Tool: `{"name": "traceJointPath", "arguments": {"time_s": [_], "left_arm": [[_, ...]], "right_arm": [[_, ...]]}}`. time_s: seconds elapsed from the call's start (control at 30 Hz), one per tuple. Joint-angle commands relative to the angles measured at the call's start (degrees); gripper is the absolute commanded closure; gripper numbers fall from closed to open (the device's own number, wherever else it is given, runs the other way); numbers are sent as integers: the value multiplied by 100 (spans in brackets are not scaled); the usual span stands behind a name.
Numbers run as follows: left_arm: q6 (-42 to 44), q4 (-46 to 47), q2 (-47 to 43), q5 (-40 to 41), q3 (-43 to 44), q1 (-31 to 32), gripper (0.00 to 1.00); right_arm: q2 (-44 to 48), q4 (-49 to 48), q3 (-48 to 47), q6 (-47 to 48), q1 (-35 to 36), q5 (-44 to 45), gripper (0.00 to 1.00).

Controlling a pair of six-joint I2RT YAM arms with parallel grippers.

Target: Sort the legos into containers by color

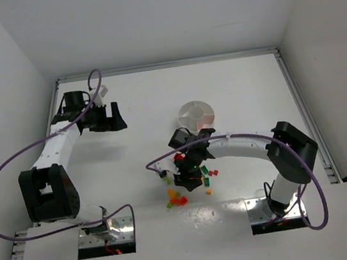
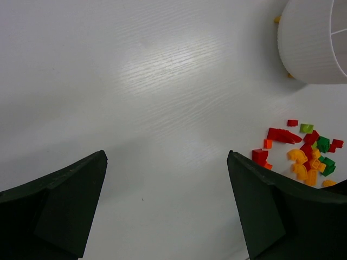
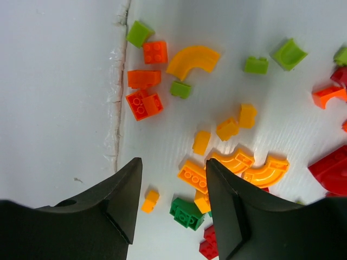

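Right gripper (image 3: 172,168) examined first: I find my two black fingers (image 3: 116,203) standing partly apart, low over the white table (image 3: 59,81), with nothing gripped; bare surface shows in the gap. A dark green plastic brick (image 3: 186,212) lies on the table between the fingers, close against one of them, and a small yellow-orange plastic brick (image 3: 150,199) lies just beside the other. An orange studded plastic brick (image 3: 192,174) sits just ahead of the tips. Further ahead the loose legos (image 1: 181,197) are scattered: curved yellow-orange arch pieces (image 3: 193,58), square orange bricks (image 3: 143,103), lime-green bricks (image 3: 139,32), and red pieces (image 3: 333,170) off to one side. From the top view, the round white plastic dish with inner dividing walls (image 1: 189,110) stands beyond my right wrist, apart from the fingertips and the pile. My left gripper (image 2: 168,200) is spread to its full width and holds nothing; it hangs above bare table, well apart from the pile, which lies ahead of it past one finger, with the dish's outer wall further on.
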State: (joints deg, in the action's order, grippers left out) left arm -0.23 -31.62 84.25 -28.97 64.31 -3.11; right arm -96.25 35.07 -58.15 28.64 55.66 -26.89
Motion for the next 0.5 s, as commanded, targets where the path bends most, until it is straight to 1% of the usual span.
{"name": "traceJointPath", "arguments": {"time_s": [0.0, 0.07, 0.13, 0.2, 0.47], "left_arm": [[5, 41, -198, -170, -68, -75, 1], [5, 111, -250, -170, -129, -75, 1], [-47, 112, -303, -170, -182, -75, 1], [-47, 112, -304, -170, -182, -75, 1], [-47, 112, -304, -170, -182, -75, 1]], "right_arm": [[343, -237, 14, 378, 33, -281, 49], [396, -438, 137, 440, 33, -368, 51], [344, -440, 137, 493, 94, -535, 55], [230, -492, 85, 493, 94, -588, 57], [-166, -492, -170, 730, 278, -755, 57]]}}
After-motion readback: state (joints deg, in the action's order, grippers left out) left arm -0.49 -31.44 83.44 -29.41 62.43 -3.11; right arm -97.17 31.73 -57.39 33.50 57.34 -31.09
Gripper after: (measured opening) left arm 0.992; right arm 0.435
